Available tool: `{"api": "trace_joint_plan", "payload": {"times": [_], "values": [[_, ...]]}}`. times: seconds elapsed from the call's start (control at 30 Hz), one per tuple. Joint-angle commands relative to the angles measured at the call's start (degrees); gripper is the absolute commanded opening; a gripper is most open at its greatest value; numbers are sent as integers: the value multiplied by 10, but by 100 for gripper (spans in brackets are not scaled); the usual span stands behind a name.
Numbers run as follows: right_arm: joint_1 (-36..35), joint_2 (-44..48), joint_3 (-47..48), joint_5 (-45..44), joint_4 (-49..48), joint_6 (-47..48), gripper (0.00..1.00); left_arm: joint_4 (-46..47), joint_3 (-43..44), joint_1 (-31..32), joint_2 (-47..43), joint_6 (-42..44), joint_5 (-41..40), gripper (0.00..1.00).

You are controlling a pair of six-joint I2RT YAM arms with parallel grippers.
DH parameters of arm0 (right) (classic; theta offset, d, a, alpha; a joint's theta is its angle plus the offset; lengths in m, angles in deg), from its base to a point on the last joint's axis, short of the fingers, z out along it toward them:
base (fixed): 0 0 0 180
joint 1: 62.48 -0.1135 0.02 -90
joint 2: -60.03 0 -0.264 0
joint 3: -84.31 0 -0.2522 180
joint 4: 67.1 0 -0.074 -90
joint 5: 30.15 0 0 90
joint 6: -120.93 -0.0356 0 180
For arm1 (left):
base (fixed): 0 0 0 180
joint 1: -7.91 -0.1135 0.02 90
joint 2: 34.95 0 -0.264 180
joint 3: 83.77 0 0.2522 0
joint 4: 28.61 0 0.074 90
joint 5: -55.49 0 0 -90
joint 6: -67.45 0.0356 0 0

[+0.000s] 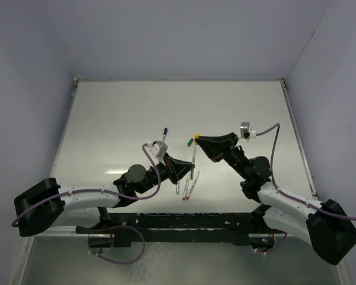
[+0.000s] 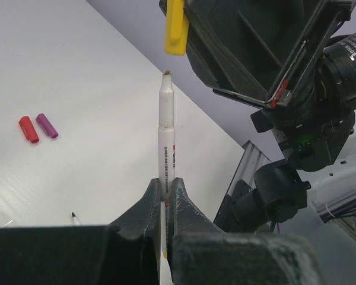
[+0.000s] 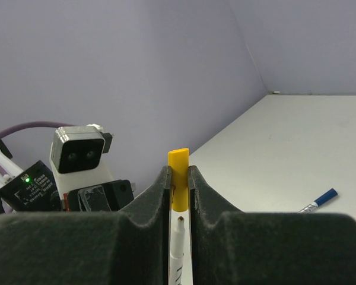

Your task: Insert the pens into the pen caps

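ok so: whitish-grey marker pen (image 2: 167, 148) upright, bare dark tip up, barrel pinched in left hand (image 2: 166, 185). stubby yellow plastic cap (image 2: 175, 27) just above tip, not touching, clamped in right hand (image 3: 178, 175). small red cap (image 2: 28, 129) and purple cap (image 2: 47, 126) lie side by side on worktop (image 2: 77, 71). blue-capped pen (image 3: 318, 200) lies flat, well apart.

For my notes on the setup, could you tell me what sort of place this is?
Probably a robotics lab test cell: a white table boxed in by plain walls, with two robot arms mounted at its near edge.
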Motion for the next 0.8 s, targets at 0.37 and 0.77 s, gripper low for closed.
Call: {"api": "trace_joint_plan", "payload": {"times": [0.37, 0.77], "values": [[-5, -12, -5, 23, -54, -9, 0, 38, 9, -1, 2, -3, -9, 0], [-9, -25, -14, 23, -62, -10, 0, 40, 5, -1, -7, -1, -10, 0]]}}
